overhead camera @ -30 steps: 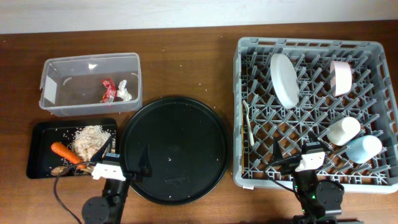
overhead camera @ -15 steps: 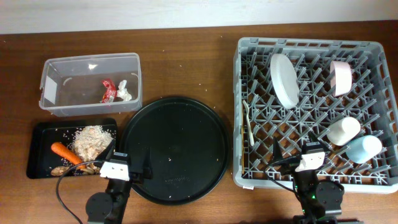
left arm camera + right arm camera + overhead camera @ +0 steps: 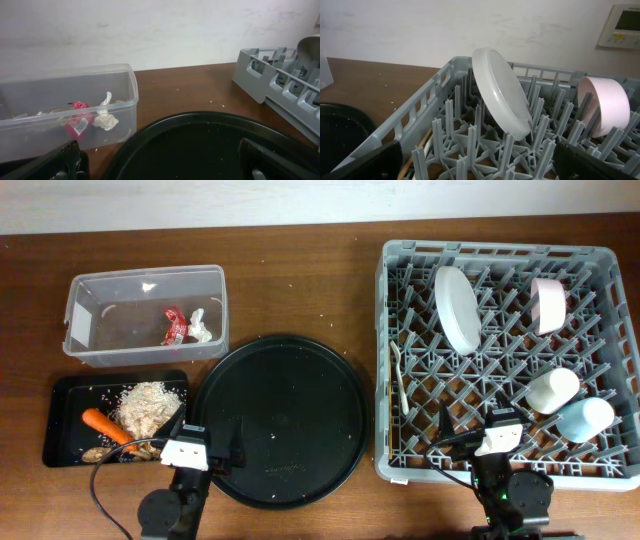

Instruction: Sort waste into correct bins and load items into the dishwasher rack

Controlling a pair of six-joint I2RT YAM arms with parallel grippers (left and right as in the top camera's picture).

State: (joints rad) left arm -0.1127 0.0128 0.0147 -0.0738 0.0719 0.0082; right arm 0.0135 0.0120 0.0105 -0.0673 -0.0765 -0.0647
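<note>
The clear tub [image 3: 110, 320] holds the red wrapper [image 3: 175, 325] and white tissue [image 3: 201, 329]; both also show in the left wrist view [image 3: 76, 121], [image 3: 105, 118]. The shallow black tray [image 3: 66, 395] holds food scraps [image 3: 147, 404], the carrot [image 3: 104, 423] and a brown pit [image 3: 95, 453]. The grey rack [image 3: 400, 255] holds the white dish [image 3: 458, 308], pink bowl [image 3: 548, 304], white cup [image 3: 553, 389], blue cup [image 3: 585, 418], fork [image 3: 396, 370] and chopstick [image 3: 402, 395]. My left gripper [image 3: 208, 435] is open and empty at the round tray's near edge. My right gripper [image 3: 483, 425] is open and empty over the rack's front.
A large round black tray [image 3: 290, 400] lies between the bins and the rack; it fills the lower part of the left wrist view [image 3: 200, 145]. The right wrist view shows the dish [image 3: 500, 95] and pink bowl [image 3: 605, 105] standing among the pegs. Crumbs dot the brown table.
My left gripper has moved down a little. The right gripper and all objects have stayed in place.
</note>
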